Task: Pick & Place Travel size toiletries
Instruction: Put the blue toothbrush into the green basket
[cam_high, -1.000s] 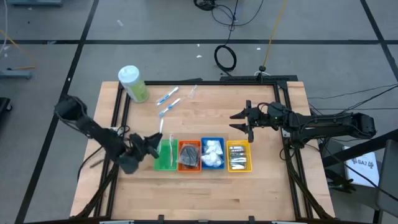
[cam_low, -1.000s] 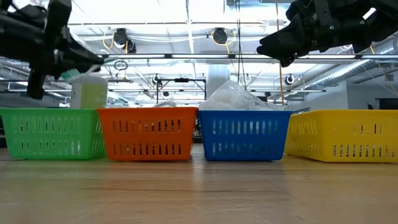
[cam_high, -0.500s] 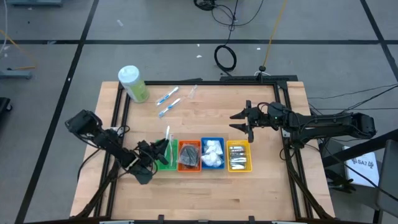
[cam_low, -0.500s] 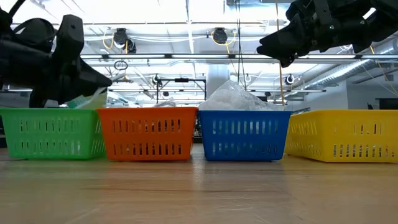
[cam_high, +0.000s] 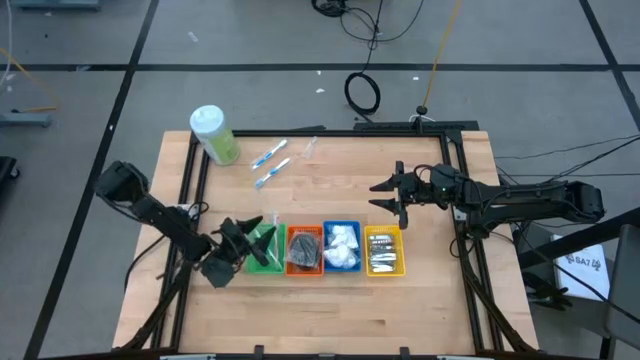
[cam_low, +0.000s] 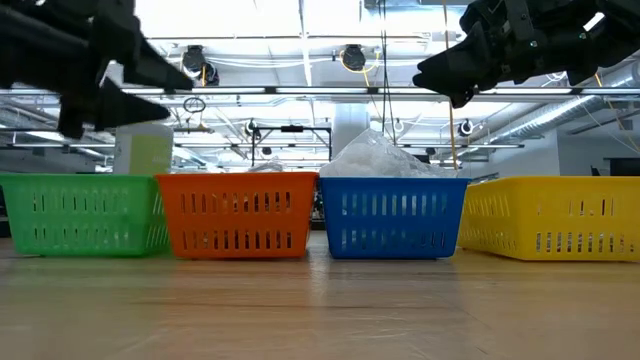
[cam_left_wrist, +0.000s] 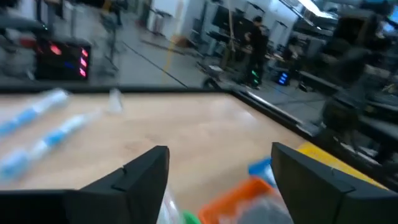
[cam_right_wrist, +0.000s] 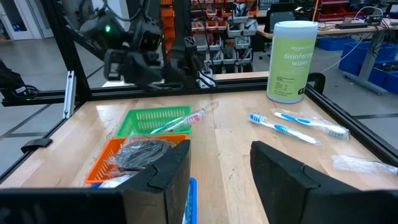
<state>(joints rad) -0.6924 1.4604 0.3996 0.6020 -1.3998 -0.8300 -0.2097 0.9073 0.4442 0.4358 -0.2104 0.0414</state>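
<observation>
1. My left gripper (cam_high: 243, 238) hangs over the near-left part of the table (cam_high: 330, 310), just at the left edge of the green bin (cam_high: 265, 252); in my left wrist view its fingers (cam_left_wrist: 144, 172) stand wide apart with nothing between them.
2. A stick (cam_right_wrist: 180, 121) lies in the green bin, its tip resting over the rim; it looks like a toothbrush, though from above I can barely make it out.
3. Two blue-and-white sticks (cam_high: 269, 163) lie on the bare wood at the far side of the table, near the pale-green bottle (cam_high: 214, 134) with its white cap; a small clear packet (cam_high: 309, 148) lies just beside them.
4. The orange bin (cam_high: 304, 250) holds a dark clear pouch (cam_right_wrist: 142, 153); the blue bin (cam_high: 341, 247) holds white packets (cam_high: 342, 246); the yellow bin (cam_high: 384, 251) holds silver-grey tubes (cam_high: 383, 259); the four bins stand touching in one row.
5. My right gripper (cam_high: 392, 197) hovers above the table just behind the yellow bin; its fingers (cam_right_wrist: 292, 177) are parted and hold nothing.
</observation>
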